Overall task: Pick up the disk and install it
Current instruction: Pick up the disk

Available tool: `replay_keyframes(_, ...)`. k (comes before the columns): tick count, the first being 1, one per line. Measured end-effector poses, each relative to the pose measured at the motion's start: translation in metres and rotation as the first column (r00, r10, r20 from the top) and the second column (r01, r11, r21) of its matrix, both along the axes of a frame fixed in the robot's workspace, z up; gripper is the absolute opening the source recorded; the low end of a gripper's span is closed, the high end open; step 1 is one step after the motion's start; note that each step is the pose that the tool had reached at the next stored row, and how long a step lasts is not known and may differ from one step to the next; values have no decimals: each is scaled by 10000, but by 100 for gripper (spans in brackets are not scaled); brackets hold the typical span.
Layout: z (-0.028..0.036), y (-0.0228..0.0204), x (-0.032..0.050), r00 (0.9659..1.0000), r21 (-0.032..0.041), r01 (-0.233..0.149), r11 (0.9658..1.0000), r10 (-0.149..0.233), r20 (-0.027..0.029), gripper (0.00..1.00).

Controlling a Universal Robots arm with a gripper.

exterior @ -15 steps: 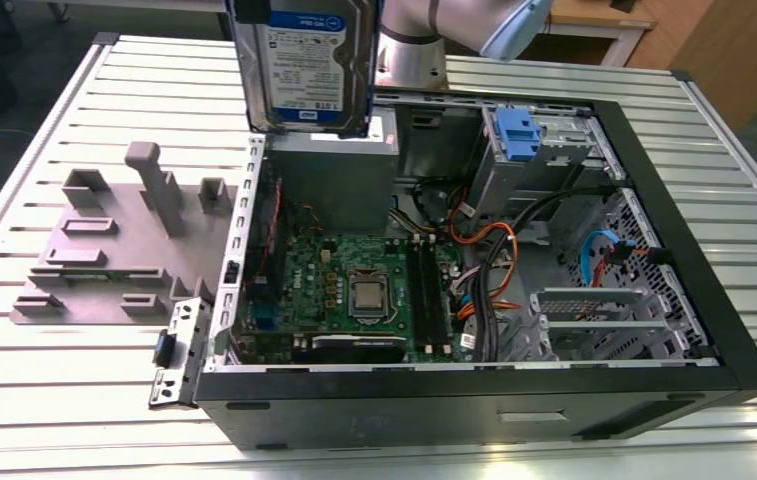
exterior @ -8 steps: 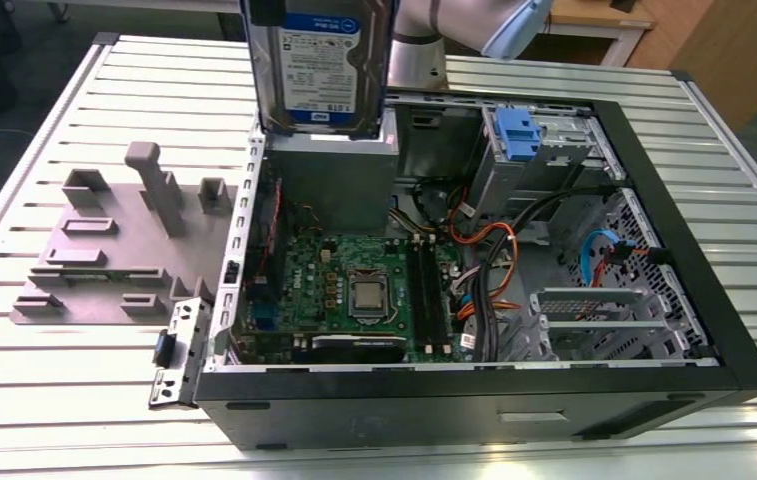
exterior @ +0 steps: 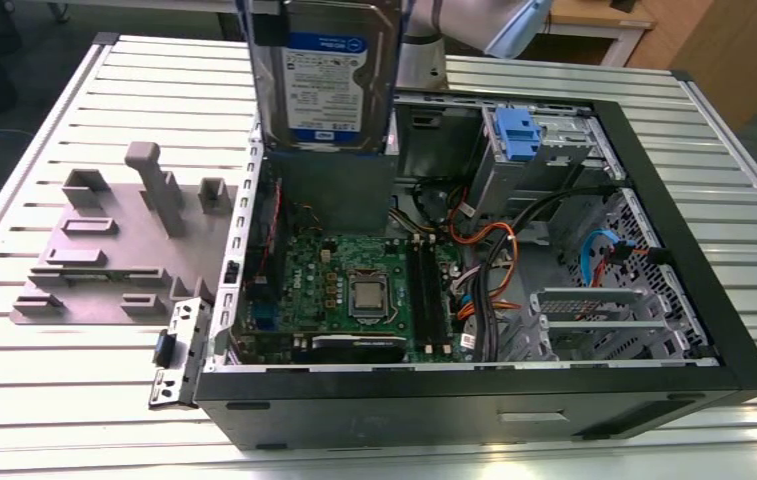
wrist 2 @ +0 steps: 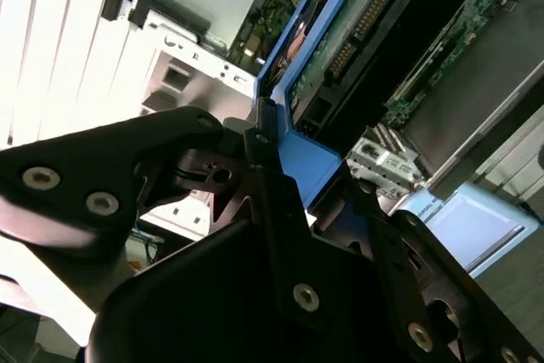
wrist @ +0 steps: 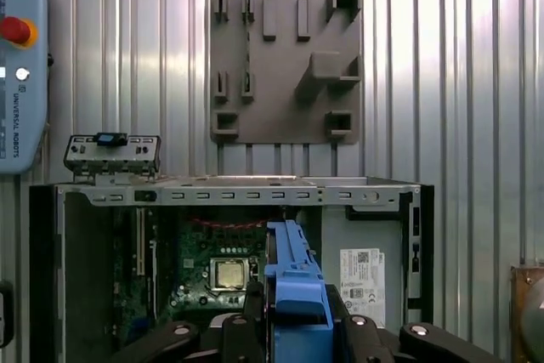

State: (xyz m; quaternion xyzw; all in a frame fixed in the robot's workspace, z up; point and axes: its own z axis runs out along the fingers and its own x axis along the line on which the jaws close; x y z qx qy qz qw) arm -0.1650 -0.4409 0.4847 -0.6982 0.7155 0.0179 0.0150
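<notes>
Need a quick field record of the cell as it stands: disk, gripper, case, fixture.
disk: upright, label facing the exterior camera, in the air over the open computer case
gripper: jaws shut on the disk's blue bracket
install: not yet done, disk is above the case, not in a bay
fixture plate: grey, on the slatted table, beside the case at the exterior view's left
</notes>
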Motion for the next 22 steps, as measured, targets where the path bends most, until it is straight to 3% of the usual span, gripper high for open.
replay_keyframes(12, -14, -2, 535, 10000, 1, 0, 10000, 0, -49, 36)
replay_keyframes(22, -59, -55, 783, 10000, 1, -1, 10000, 1, -49, 36)
